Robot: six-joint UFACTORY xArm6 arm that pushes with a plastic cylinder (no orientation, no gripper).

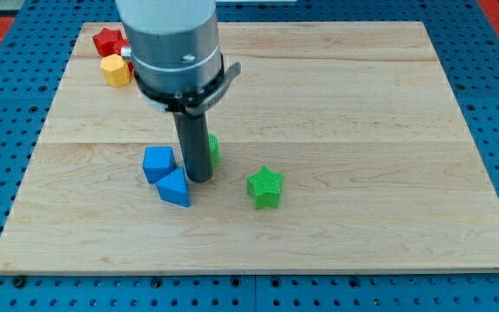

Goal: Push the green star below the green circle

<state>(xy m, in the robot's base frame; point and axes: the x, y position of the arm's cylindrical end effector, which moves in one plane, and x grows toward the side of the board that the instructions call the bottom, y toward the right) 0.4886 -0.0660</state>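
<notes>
The arm comes straight down from the view's top, rod upright, my tip (199, 179) planted on the desk (362, 104). There's no claw on it to be apart or together, just the rod. The green star (265, 187) sits near the tip, to its right and slightly lower. The green circle (214, 149) peeks out right behind the rod. A blue cube (158, 163) and blue wedge (175, 187) sit just left of the tip.

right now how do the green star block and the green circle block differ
The green star block stands in full view, apart from my tip; the green circle block is mostly hidden behind the rod, right beside it. The star lies nearer the view's bottom and right; the circle sits higher and further left. Both are green and rest on the wooden board.
</notes>
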